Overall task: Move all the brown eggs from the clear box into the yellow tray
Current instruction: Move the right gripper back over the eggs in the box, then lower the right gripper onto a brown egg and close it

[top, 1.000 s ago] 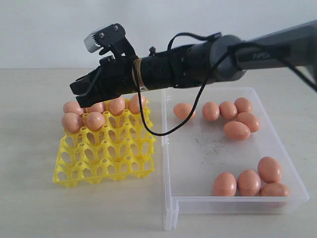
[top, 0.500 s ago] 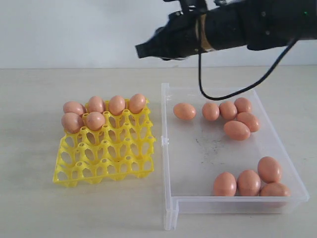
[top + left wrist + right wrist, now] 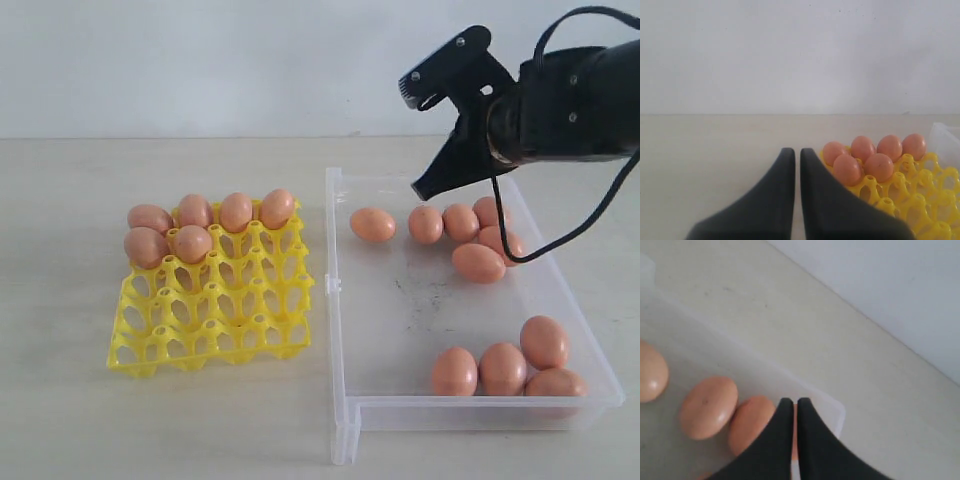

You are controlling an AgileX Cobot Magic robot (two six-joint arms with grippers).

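From where I stand, the right gripper (image 3: pixel 421 189) hangs in the air over the far end of the clear box (image 3: pixel 420 300), its black jaws pressed together with nothing between them, its tip pointing down toward the brown eggs (image 3: pixel 425 224) clustered there. Six eggs lie loose at that far end and four more are huddled in the near right corner of the box. The yellow tray (image 3: pixel 230 312) sits just beside the box on the pale table (image 3: pixel 80 420), carrying six eggs: four across its back row and two in the next row at the left. The left gripper (image 3: pixel 793 151) hovers high near the tray's egg-filled corner, jaws almost touching, holding nothing.
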